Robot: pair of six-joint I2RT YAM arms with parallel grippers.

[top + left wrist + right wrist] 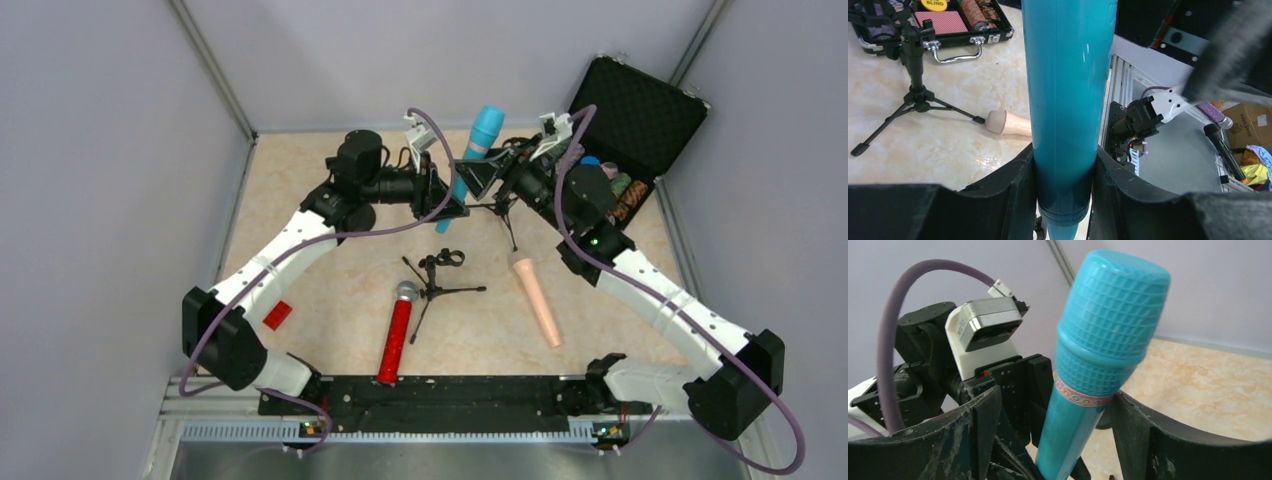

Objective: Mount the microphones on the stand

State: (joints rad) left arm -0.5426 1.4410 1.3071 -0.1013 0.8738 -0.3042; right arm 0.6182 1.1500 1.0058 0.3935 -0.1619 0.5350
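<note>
**Teal microphone pinched by the left arm, right end effector spread**

The teal microphone (478,150) hangs clear of the bench (480,335) at the upper centre of the top view, between the two arms. Its long axis runs steeply, with the mesh head toward the top of the frame and the tail down and slightly left. The left end effector (440,205) pinches the lower handle; in the left wrist view both fingers (1015,185) press against the blue barrel. The right end effector (492,172) brackets the neck just below the head, but its fingers (980,430) stand spread, with a gap on either side. The left arm alone appears to carry the load.

The tripod stand (440,272) with its clip sits at lower centre, below the tail and apart from it. A second stand (915,65) stands before the open case (640,110). The next move likely has the right gripper backing off and then closing again, while the left holds the microphone still. The red microphone (397,335) and the peach microphone (535,300) lie flat on the bench.
</note>
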